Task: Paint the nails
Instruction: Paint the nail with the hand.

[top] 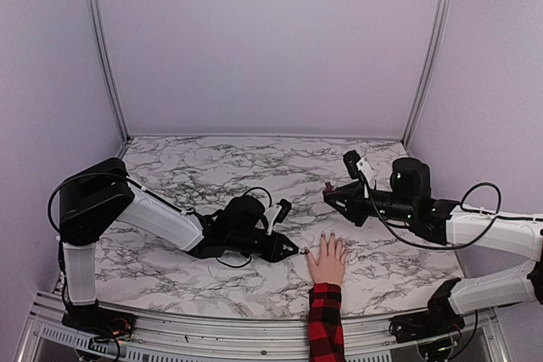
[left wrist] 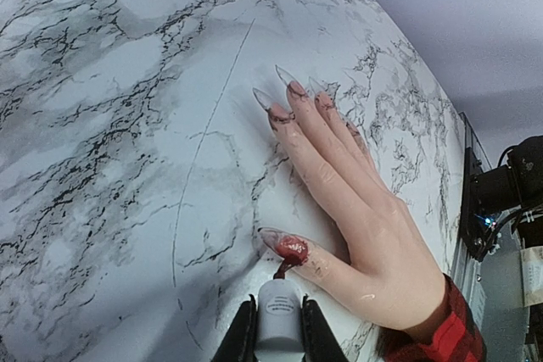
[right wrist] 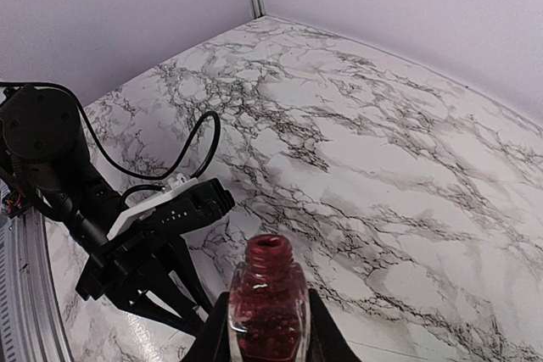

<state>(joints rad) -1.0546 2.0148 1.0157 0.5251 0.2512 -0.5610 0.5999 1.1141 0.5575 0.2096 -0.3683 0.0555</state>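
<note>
A pale hand (top: 327, 258) in a red-and-black plaid sleeve lies flat on the marble table, fingers pointing away. My left gripper (top: 296, 252) is shut on a white brush cap (left wrist: 279, 324). Its red brush tip touches the thumb nail (left wrist: 290, 247), which is smeared with wet red polish. The other nails (left wrist: 294, 89) are long, pointed and dark at the base. Beyond the fingertips and above the table, my right gripper (top: 333, 195) is shut on an open bottle of red polish (right wrist: 268, 315), holding it upright.
The marble table (top: 212, 167) has purple walls behind and at both sides. A metal rail (top: 212, 328) runs along its near edge. My left arm and its cable (right wrist: 153, 226) show in the right wrist view, low over the table.
</note>
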